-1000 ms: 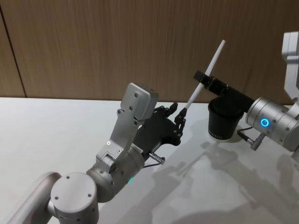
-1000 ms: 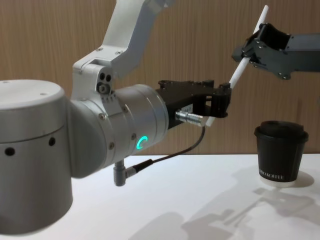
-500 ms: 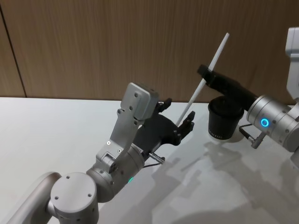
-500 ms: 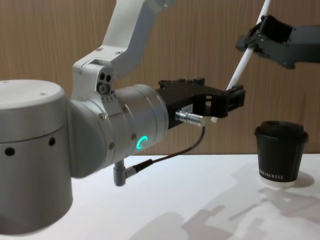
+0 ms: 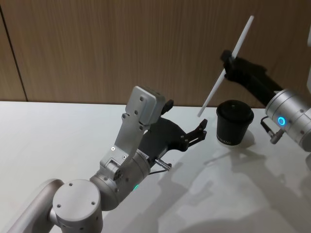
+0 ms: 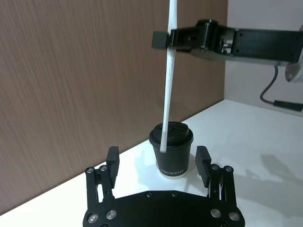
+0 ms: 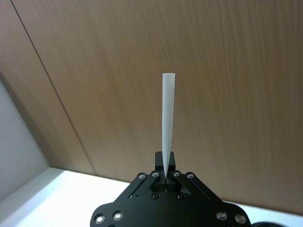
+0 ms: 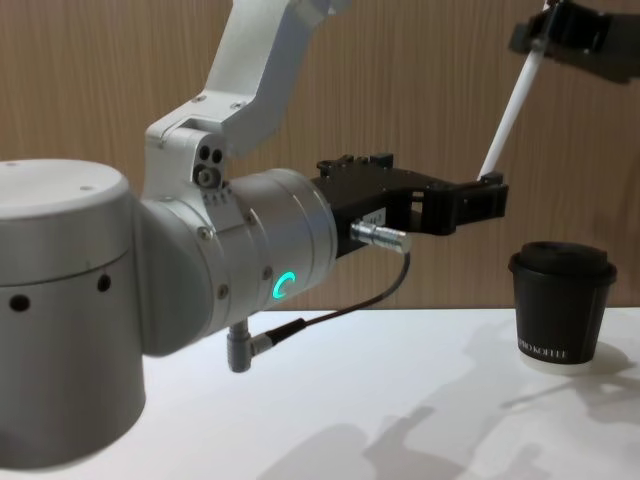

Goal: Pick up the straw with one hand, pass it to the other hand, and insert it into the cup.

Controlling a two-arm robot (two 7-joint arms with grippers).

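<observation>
Straw first — the long, thin white straw (image 5: 225, 68) hangs slanted in the air, its lower tip free above the table and just left of the cup, its upper end pointing up against the brown wood wall; my right gripper (image 5: 228, 66), slim and black, is clamped on it about two-thirds of the way up, jaws pinched tight around it; below and to the right of that tip stands the black paper cup (image 5: 233, 123) with its black plastic lid, upright on the white table (image 5: 58, 141); my left gripper (image 5: 194, 137), black on a silver wrist with a green ring, hovers above the table left of the cup, jaws spread wide and holding nothing — the straw's tip is above them, not touching.
</observation>
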